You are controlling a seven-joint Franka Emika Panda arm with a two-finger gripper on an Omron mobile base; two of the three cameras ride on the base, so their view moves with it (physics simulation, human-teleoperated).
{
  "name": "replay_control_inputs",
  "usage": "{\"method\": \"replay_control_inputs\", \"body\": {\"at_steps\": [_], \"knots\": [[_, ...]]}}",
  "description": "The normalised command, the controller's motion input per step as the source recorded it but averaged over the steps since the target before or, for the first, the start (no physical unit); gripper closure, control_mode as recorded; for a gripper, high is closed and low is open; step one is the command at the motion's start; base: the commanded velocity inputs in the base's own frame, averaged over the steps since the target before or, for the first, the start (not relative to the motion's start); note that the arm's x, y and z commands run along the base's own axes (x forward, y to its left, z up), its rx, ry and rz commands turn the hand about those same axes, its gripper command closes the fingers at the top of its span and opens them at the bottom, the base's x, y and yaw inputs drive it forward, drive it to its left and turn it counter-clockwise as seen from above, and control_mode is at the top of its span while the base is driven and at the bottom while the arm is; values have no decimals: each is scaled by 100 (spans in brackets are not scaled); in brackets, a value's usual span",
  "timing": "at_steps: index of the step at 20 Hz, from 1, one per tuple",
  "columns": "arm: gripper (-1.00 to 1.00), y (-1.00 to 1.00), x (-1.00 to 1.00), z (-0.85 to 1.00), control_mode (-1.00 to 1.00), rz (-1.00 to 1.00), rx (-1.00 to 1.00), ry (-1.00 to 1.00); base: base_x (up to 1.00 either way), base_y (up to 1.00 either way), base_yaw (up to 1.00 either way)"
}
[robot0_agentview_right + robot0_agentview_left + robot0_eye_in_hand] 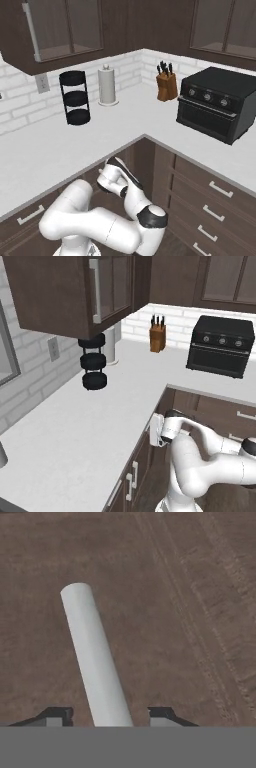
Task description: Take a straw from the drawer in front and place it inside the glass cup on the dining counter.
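Gripper (107, 716): tips part-way apart, flanking the handle; contact not discernible.
Handle (95, 657): silver bar, running forward between tips; stiff, smooth, likely slippery; grasp mid-bar.
Drawer (190, 612): brown front, directly ahead.

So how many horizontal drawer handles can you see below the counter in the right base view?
5: four handles stacked lower right, top, second, third and bottom, plus one lower left. The arm may hide others.

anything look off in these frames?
Nothing stands out. Knife block, toaster oven and paper towel roll stand upright on the worktop; no spills. A silver bar handle lies between the gripper's fingertips.
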Motion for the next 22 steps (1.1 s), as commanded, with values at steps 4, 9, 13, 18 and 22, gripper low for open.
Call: {"method": "replay_control_inputs", "body": {"at_steps": [4, 9, 13, 18, 22], "knots": [[100, -6, 6, -11, -100, 0, 0, 1, 0, 0, 0], [100, -25, -2, -6, -100, 0, 0, 5, 0, 0, 0], [100, -74, -30, 1, -100, 0, 3, 1, 0, 0, 0], [100, -99, -53, 2, -100, 0, 7, 2, 0, 0, 0], [100, -100, -68, 1, -100, 0, 14, 0, 0, 0, 0]]}}
